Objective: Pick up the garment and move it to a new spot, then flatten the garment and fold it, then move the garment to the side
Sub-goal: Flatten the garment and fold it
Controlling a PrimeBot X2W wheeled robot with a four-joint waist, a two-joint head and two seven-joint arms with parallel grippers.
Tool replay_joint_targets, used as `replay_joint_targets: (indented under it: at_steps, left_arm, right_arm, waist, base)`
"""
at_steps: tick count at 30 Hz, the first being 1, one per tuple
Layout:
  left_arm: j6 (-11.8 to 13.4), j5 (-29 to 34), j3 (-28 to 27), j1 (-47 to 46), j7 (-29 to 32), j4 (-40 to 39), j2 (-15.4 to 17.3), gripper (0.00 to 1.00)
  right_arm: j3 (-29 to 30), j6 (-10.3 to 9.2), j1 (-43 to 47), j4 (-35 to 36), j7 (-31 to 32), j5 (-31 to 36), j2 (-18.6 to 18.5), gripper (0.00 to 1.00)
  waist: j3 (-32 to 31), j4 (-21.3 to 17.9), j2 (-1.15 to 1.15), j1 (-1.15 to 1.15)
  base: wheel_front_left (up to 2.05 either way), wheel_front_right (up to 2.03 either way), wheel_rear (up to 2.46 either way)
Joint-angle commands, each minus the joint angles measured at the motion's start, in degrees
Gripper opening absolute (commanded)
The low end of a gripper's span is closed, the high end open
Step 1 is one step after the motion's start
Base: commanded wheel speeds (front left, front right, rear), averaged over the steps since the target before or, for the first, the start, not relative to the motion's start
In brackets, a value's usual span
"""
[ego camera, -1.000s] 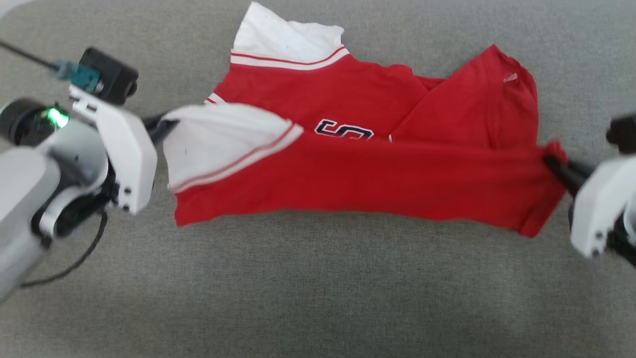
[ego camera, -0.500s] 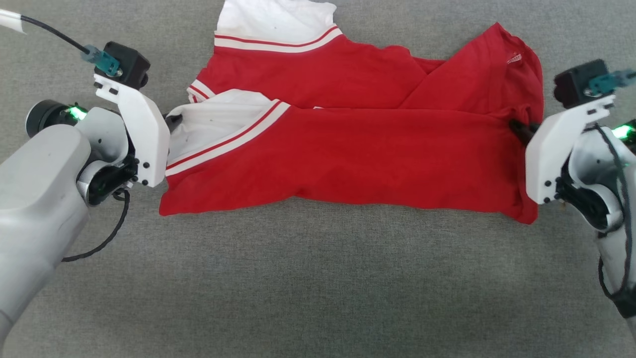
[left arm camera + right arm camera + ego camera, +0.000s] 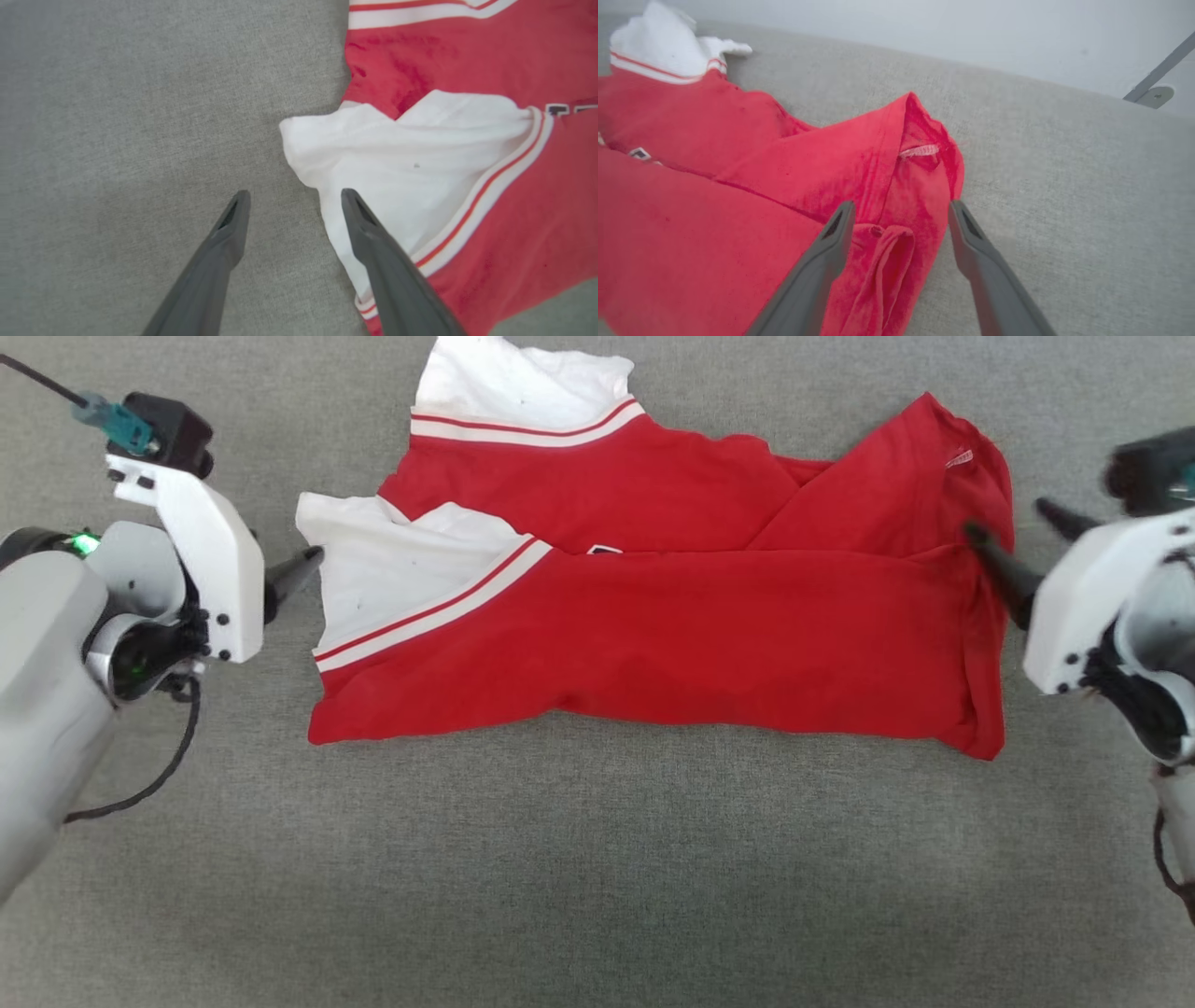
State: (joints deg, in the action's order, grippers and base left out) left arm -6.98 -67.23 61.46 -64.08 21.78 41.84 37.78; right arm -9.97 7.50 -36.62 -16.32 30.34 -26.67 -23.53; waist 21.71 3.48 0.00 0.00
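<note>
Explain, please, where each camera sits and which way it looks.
Head view: on the head, looking down at the shirt on grey cloth; left gripper and right gripper flank it.
Left wrist view: on that wrist, looking along its spread fingers at the white sleeve.
Right wrist view: on that wrist, along its fingers at the shirt's red end.
Shared: all show the shirt.

Garment [image 3: 653,635] on fabric surface [image 3: 597,877], between left gripper [image 3: 295,193] and right gripper [image 3: 901,204]

The garment [image 3: 672,644] is soft, matt cloth, lightly creased. The covering [image 3: 597,859] beneath is coarse grey woven fabric. The dark fingers [image 3: 217,261] seem matt plastic.
</note>
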Motion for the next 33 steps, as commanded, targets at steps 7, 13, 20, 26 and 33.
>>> replay_joint_targets:
  at_steps: [7,13,20,26,33]
  left_arm:
    - [5.4,-2.6,-0.3,4.8,3.8,-12.0,5.4,1.0]
    - [13.0,-5.3,-0.3,10.8,6.3,-24.8,11.1,1.0]
    - [21.0,-9.1,-0.9,16.4,7.7,-32.2,14.4,1.0]
    - [21.0,-10.8,-1.0,18.3,6.9,-28.2,12.4,1.0]
    - [17.2,-10.0,0.0,17.7,6.5,-24.4,10.1,0.0]
  right_arm:
    - [8.1,-0.02,7.1,9.4,-6.6,3.3,3.2,1.0]
    - [13.6,-0.01,13.0,17.8,-11.1,7.5,7.6,1.0]
    - [17.0,-0.01,19.2,24.6,-13.3,9.6,13.4,1.0]
    - [15.7,-0.01,22.6,24.4,-10.4,8.3,14.9,1.0]
    - [13.0,-0.01,23.8,21.9,-2.1,5.3,13.8,1.0]
  waist:
    - [-1.2,-0.1,0.0,0.0]
    - [-1.0,-1.0,0.0,0.0]
    - [0.1,-3.1,0.0,0.0]
    - [0.7,-4.6,0.0,0.0]
    - [0.8,-4.8,0.0,0.0]
  base:
    - [0.0,0.0,0.0]
    - [0.0,0.0,0.0]
    - [0.0,0.0,0.0]
    - [0.0,0.0,0.0]
    - [0.0,0.0,0.0]
